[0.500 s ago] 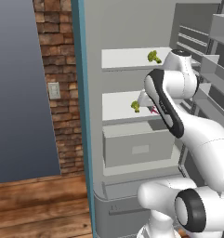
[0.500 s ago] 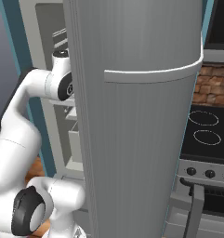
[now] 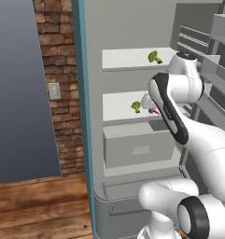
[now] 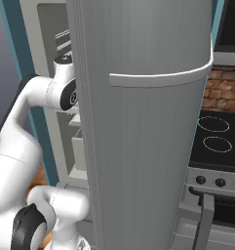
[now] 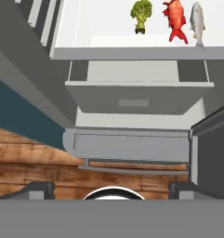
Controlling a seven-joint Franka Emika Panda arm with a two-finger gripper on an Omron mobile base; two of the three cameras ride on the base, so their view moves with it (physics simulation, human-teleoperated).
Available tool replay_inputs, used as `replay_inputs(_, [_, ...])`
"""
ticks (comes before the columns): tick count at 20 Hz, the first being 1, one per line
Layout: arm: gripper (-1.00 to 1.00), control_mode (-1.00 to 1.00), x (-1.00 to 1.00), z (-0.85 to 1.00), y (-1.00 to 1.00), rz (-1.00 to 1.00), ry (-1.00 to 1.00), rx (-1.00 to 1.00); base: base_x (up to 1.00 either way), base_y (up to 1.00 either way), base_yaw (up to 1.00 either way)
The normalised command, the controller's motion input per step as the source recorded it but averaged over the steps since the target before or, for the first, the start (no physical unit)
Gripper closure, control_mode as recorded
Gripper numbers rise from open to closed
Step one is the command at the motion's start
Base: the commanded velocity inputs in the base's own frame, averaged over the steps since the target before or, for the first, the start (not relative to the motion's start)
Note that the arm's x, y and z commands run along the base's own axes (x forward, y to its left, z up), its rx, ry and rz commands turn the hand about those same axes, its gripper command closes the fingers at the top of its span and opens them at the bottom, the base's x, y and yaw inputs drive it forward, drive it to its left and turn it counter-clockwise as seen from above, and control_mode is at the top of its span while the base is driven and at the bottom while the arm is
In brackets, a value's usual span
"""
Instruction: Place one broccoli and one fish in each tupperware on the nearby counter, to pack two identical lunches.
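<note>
Your claw (image 5: pixel 111 188) is spread wide and holds nothing; its two dark tips sit far apart at the bottom of the hand view. At the top of that view, on a white fridge shelf (image 5: pixel 132 46), you see a broccoli (image 5: pixel 141 15), a red fish (image 5: pixel 176 18) beside it and a grey fish (image 5: pixel 197 21) next to that. Another broccoli (image 3: pixel 154 57) sits on the higher shelf, upper right of the left base view.

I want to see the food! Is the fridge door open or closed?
Open. The big grey fridge door is swung out, and you can see the shelf inside with broccoli, a red fish and a silver fish.
</note>
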Motion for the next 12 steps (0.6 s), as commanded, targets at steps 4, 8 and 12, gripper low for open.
replay_inputs(4, [-1.00,-1.00,0.00,0.00,-0.11,0.00,0.01,0.00,0.00,0.00,0.00])
replay_inputs(8, [-1.00,-1.00,0.00,0.14,-0.08,0.00,-0.09,-0.01,0.00,0.00,0.00])
replay_inputs(12, [-1.00,-1.00,0.00,0.12,-0.04,0.00,-0.06,0.00,0.00,0.00,0.00])
